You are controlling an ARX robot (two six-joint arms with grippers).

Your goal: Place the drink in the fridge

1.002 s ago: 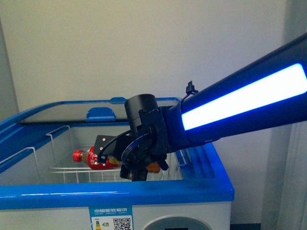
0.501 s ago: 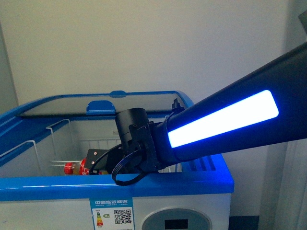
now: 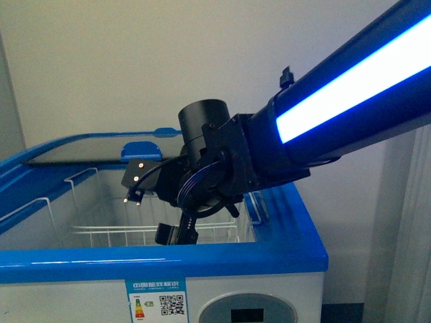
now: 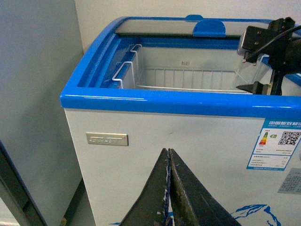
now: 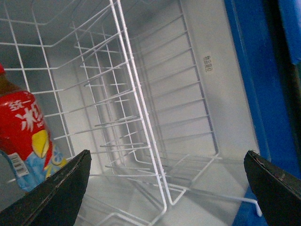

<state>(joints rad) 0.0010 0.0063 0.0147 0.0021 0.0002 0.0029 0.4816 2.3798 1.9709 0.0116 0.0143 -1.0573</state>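
The drink (image 5: 26,136), a bottle with a red label and amber liquid, rests in a white wire basket (image 5: 136,103) inside the fridge (image 3: 161,262); only the right wrist view shows it. My right gripper (image 5: 167,155) is open wide with nothing between its fingers, and the bottle lies off beside one finger. In the front view that gripper (image 3: 151,212) hangs above the fridge opening. My left gripper (image 4: 168,153) is shut and empty, low in front of the fridge's white front wall (image 4: 164,101).
The sliding glass lid (image 3: 101,158) with its blue handle (image 3: 141,158) is pushed to the back, leaving the front half open. Wire baskets (image 4: 188,77) hang inside. A grey panel (image 4: 33,94) stands beside the fridge. The right arm (image 3: 350,87) crosses the view.
The right gripper carried the drink down into the fridge basket, let it go, and has risen back above the rim, open and empty. The bottle no longer shows in the front view.
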